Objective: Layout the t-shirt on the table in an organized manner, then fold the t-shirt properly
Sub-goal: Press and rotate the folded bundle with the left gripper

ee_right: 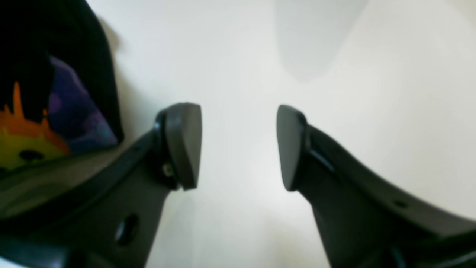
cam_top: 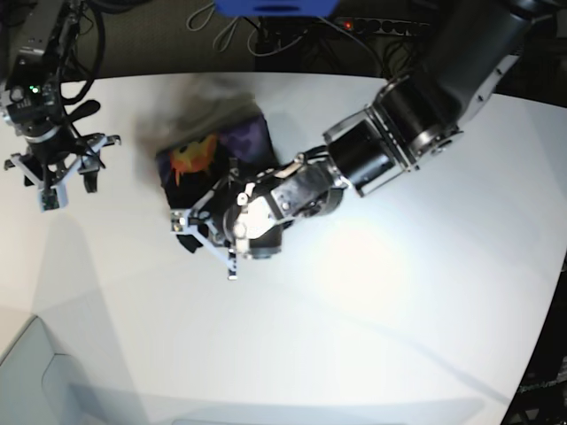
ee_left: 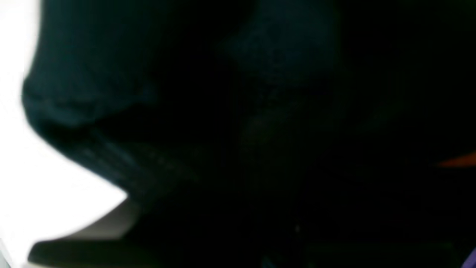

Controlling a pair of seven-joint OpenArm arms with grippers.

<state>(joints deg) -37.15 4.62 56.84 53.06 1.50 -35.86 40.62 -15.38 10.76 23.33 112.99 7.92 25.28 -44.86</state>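
Observation:
The black t-shirt (cam_top: 232, 140) lies as a small bunched bundle on the white table (cam_top: 381, 310), its purple print with the orange-yellow face turned up. My left gripper (cam_top: 202, 237) is at the bundle's near edge, shut on the t-shirt. In the left wrist view, dark cloth (ee_left: 111, 74) fills almost everything, with a strip of table (ee_left: 15, 186) at the left. My right gripper (ee_right: 239, 147) stands open over bare table (ee_right: 238, 56) with nothing between its fingers. The t-shirt's print (ee_right: 74, 111) is just to its left. In the base view the right gripper (cam_top: 62, 181) is left of the bundle and apart from it.
A power strip (cam_top: 372, 25) and cables run behind the table's far edge, beside a blue object (cam_top: 275, 7). The table's curved edge (cam_top: 35, 332) passes at the lower left. The left arm's thick body (cam_top: 416, 124) reaches in from the upper right.

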